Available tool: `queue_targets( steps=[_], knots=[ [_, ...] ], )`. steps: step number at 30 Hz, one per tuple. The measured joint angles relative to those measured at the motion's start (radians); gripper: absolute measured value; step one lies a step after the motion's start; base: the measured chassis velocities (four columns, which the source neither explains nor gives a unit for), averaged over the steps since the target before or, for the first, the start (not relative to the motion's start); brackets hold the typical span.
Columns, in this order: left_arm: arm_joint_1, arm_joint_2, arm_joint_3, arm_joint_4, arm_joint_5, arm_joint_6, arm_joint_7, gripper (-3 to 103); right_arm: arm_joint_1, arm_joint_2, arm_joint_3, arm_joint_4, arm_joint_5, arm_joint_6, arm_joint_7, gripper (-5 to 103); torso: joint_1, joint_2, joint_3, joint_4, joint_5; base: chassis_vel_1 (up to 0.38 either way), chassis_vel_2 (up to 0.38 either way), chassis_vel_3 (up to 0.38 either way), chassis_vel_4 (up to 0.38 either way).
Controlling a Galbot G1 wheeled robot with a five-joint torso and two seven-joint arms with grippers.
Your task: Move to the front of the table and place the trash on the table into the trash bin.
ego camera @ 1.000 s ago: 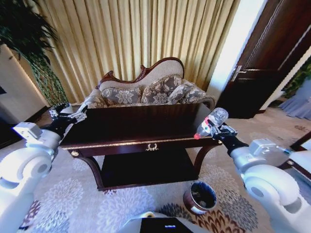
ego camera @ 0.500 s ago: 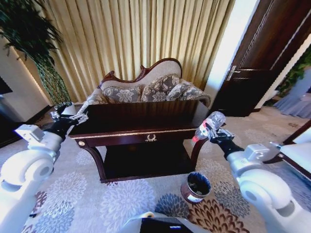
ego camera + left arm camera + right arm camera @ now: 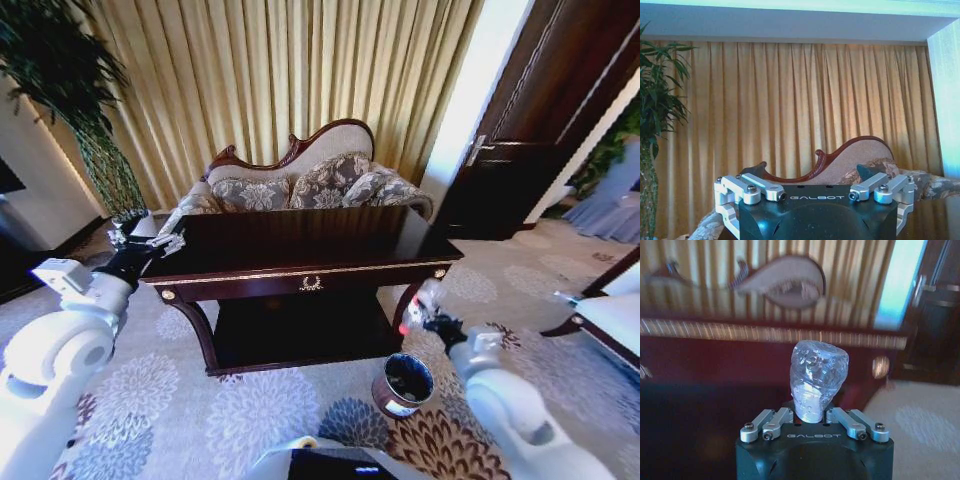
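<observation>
R gripper [image 3: 424, 318] clenched on clear crumpled plastic bottle [image 3: 816, 376], low off the dark glossy gold-trimmed table's [image 3: 300, 250] R front corner, above the small dark round bin [image 3: 404, 385]. Open carpet [image 3: 250, 410] around bin. L gripper [image 3: 150, 243] at table's L edge; open and empty.

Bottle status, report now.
Right tool shut on the bottle, low beside the table's right leg, above the bin. Left tool idle at the table's left end. Nothing in the way.
</observation>
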Motion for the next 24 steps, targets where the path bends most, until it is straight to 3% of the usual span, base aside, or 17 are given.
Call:
queue_targets(
  steps=[5, 8, 17, 24],
  knots=[
    [-0.002, 0.004, -0.001, -0.013, -0.005, 0.001, -0.014, 100, 0.085, 0.039, -0.066, -0.175, -0.075, 0.070, -0.006, 24, 0.000, 0.000, 0.000, 0.0002, -0.0002, 0.000, 0.000, 0.000, 0.000],
    [-0.001, 0.016, -0.013, -0.026, -0.018, 0.004, -0.033, 100, 0.187, 0.060, -0.112, -0.375, -0.129, 0.122, -0.003, 24, 0.000, 0.000, 0.000, 0.0001, -0.0002, 0.000, 0.000, 0.000, 0.000],
    [0.032, 0.019, -0.061, -0.037, -0.034, 0.009, -0.038, 100, 0.372, 0.074, -0.154, -0.686, -0.192, 0.149, 0.025, 24, 0.000, 0.000, 0.000, 0.0001, -0.0003, 0.000, 0.000, 0.000, 0.000],
    [0.036, 0.014, -0.061, -0.041, -0.034, 0.009, -0.037, 100, 0.377, 0.077, -0.147, -0.753, -0.222, 0.140, 0.029, 24, 0.000, 0.000, 0.000, 0.0000, -0.0002, 0.000, 0.000, 0.000, 0.000]
  ],
)
